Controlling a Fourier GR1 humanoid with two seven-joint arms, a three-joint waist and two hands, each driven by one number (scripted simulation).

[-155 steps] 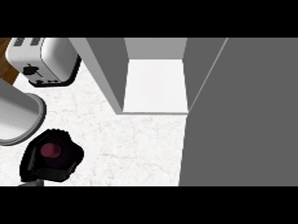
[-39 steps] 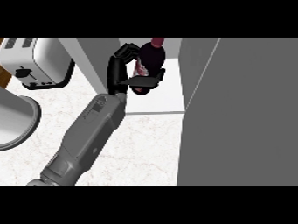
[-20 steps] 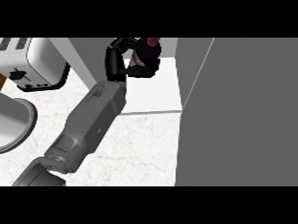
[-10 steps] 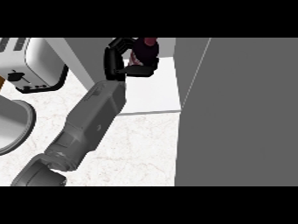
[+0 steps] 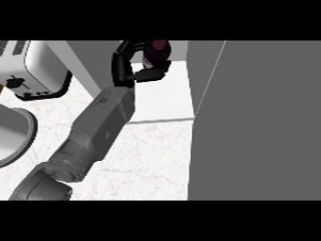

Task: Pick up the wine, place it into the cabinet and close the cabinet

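Left robot hand (image 5: 132, 63) gripping wine (image 5: 156, 52), inside cabinet (image 5: 164, 94)

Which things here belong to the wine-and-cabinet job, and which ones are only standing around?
Job:
- wine, held in the left hand
- cabinet, open
- cabinet door

Standing around:
- toaster
- grey round container
- counter

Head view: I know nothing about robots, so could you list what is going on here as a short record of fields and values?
Held thing: wine bottle, dark red, in the left robot hand
Robot hand state: fingers curled round the bottle
Bottle place: over the white cabinet shelf, far end of the opening
Cabinet door: open, grey panel at right
Right robot hand: not in view
Other things: toaster at upper left; grey round pot at left edge
Counter: white marble
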